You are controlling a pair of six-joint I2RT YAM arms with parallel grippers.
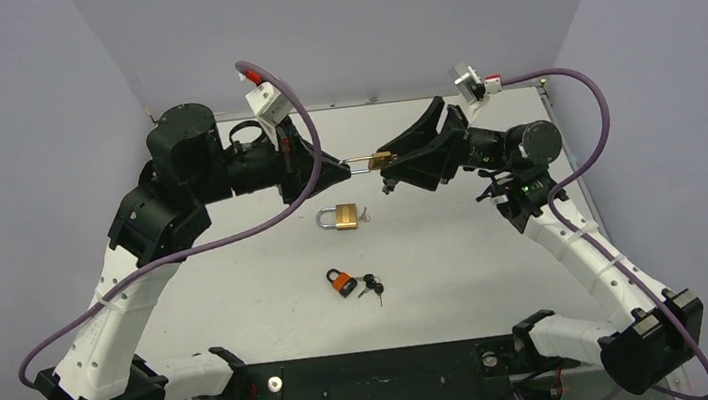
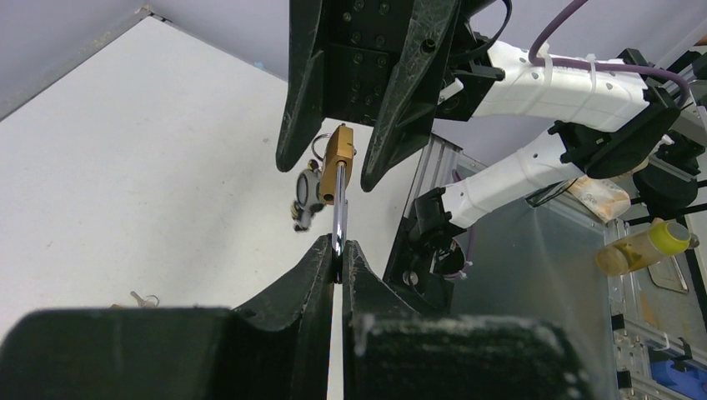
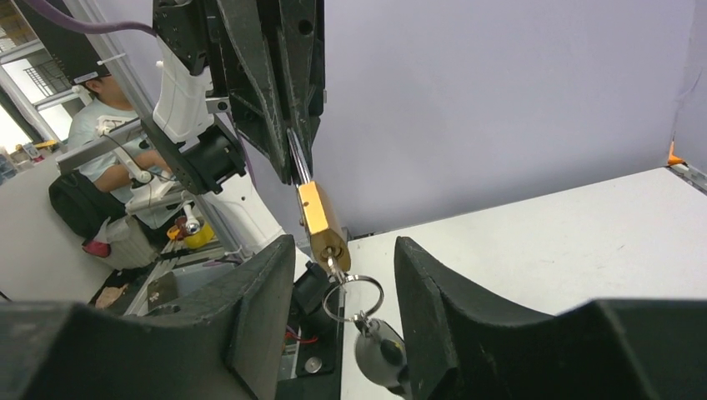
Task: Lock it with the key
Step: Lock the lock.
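The left gripper (image 2: 340, 250) is closed on the steel shackle (image 2: 339, 218) of the small brass padlock (image 3: 321, 218) and holds it in the air above the white table (image 1: 238, 274). The right gripper (image 3: 343, 247) is open, with one finger on each side of the padlock body. A grey metal fob hangs on a wire ring (image 3: 353, 297) from the body's end.

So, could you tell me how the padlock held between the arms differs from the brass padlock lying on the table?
The held padlock is off the table, its shackle pinched by the left end effector; the table padlock lies flat, untouched. A key ring hangs from the held padlock's base; another lies by the table padlock. Both have brass bodies.
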